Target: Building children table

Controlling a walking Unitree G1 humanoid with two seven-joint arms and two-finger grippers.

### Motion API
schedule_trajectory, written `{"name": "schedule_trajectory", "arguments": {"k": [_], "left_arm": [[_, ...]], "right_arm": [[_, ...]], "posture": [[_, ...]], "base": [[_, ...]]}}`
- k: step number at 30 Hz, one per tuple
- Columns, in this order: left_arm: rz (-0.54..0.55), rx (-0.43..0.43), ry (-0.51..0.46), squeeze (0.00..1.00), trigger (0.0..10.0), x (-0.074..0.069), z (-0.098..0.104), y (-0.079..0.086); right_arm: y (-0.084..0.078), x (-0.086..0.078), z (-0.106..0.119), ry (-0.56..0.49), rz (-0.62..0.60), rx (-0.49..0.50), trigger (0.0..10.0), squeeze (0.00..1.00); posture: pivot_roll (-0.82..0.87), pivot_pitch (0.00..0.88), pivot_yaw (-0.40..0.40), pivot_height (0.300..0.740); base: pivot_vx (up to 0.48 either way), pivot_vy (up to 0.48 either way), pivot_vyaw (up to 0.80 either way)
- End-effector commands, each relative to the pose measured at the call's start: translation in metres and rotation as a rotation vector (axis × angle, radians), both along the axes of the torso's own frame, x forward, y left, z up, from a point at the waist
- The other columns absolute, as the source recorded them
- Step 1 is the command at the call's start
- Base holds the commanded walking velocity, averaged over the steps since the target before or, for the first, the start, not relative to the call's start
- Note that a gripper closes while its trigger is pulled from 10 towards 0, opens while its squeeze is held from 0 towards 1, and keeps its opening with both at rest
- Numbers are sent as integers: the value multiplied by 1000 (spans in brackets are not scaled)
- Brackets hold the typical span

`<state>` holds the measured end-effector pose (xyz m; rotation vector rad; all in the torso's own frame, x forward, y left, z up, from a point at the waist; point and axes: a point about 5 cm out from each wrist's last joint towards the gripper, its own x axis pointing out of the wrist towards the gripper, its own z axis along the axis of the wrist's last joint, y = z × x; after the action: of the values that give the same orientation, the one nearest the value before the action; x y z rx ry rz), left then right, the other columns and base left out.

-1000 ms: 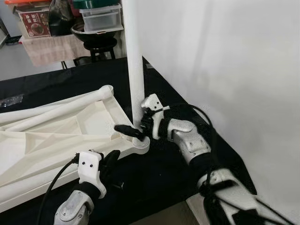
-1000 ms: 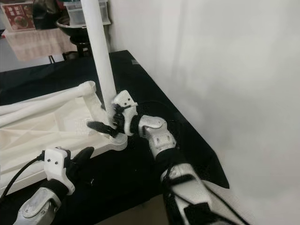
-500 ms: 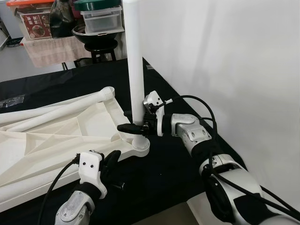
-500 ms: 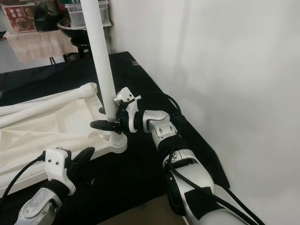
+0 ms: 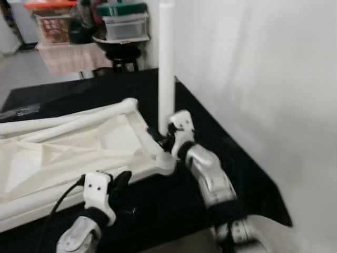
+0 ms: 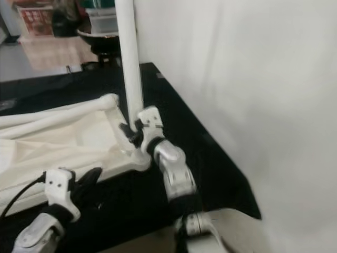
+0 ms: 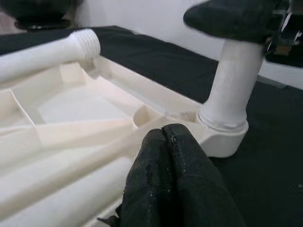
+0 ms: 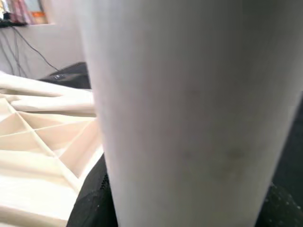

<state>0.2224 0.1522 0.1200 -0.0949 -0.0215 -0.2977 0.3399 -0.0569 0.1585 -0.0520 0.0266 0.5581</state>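
Right tool is gripping the upright leg just above the tabletop's corner socket; I am keeping it vertical while twisting, left tool closed beside it.

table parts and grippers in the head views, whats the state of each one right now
upright table leg: standing vertical in the corner socket.
table top: upside down on the black cloth, ribs showing.
loose table leg: lying on the table top, threaded end exposed.
right gripper: shut on the upright table leg near its base.
left gripper: shut, empty, at the table top's near edge.
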Motion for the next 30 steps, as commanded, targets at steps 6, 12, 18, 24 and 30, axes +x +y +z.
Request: {"name": "schedule_trajectory", "arguments": {"k": [6, 12, 18, 24, 30], "left_arm": [[21, 47, 7, 0, 10000, -1, -2, 2], [34, 72, 7, 0, 10000, -1, -3, 2], [17, 131, 16, 0, 10000, -5, -4, 0], [13, 182, 13, 0, 10000, -8, -5, -2], [-15, 213, 0, 0, 10000, -10, -6, -7]], "right_arm": [[19, 3, -31, 139, 29, -66, 10000, 0], [25, -7, -22, 148, 72, -31, 10000, 984], [28, -2, 5, 40, 458, 15, 10000, 0], [13, 11, 6, 41, 648, -60, 10000, 0], [5, 15, 1, 104, 736, -133, 10000, 0]], "posture": [[37, 24, -3, 740], [43, 22, -3, 740], [47, 12, 4, 740], [49, 3, 8, 740], [61, 0, 5, 740]], "base": [[0, 0, 0], [0, 0, 0], [0, 0, 0], [0, 0, 0], [0, 0, 0]]}}
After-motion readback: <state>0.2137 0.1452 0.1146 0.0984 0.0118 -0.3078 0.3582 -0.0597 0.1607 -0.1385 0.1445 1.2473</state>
